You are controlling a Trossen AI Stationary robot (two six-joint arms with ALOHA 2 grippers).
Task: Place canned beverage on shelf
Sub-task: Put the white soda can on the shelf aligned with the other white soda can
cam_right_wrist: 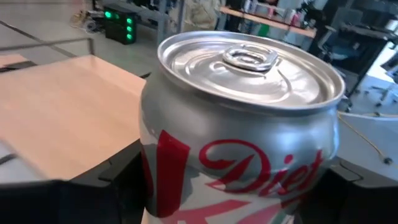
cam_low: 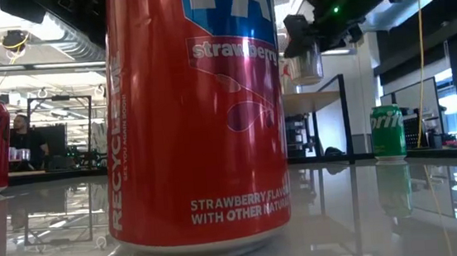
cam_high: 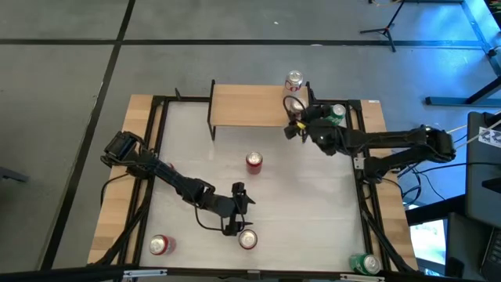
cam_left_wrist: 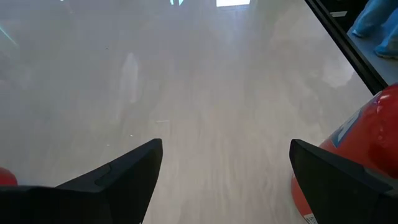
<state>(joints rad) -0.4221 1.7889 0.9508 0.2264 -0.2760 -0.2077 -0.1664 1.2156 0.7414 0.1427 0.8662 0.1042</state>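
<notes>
- At the near edge of the worktop (cam_high: 313, 180) stand three cans: a red one (cam_high: 160, 244) toward the left corner, a strawberry-labelled red one (cam_high: 247, 239) near the middle, and a green one (cam_high: 365, 265) at the right corner.
- The left end effector (cam_high: 237, 208) hovers low just behind the strawberry can, its fingers (cam_left_wrist: 121, 174) spread well apart with nothing between them; in the left wrist view that can's red side shows just beside one finger, not between the two.
- Farther back, alone in the middle of the worktop, stands another red can (cam_high: 254, 162).
- Beyond it, at the far edge, sits the shelf (cam_high: 246, 106), light-wood top on thin black legs.
- The right end effector (cam_high: 295, 106) is at the shelf's right end, clamped on a silver Diet Coke can (cam_right_wrist: 242, 124), one finger against each side. The can is upright, and the right wrist view shows the wooden top just beside it. In the low view the can hangs just above the level of the shelf top; whether its base touches the wood I cannot tell.
- Another silver can (cam_high: 293, 80) stands on the shelf's far right corner, just behind the held one.
- A green can (cam_high: 337, 114) stands on the worktop right of the shelf, beside the right arm.
</notes>
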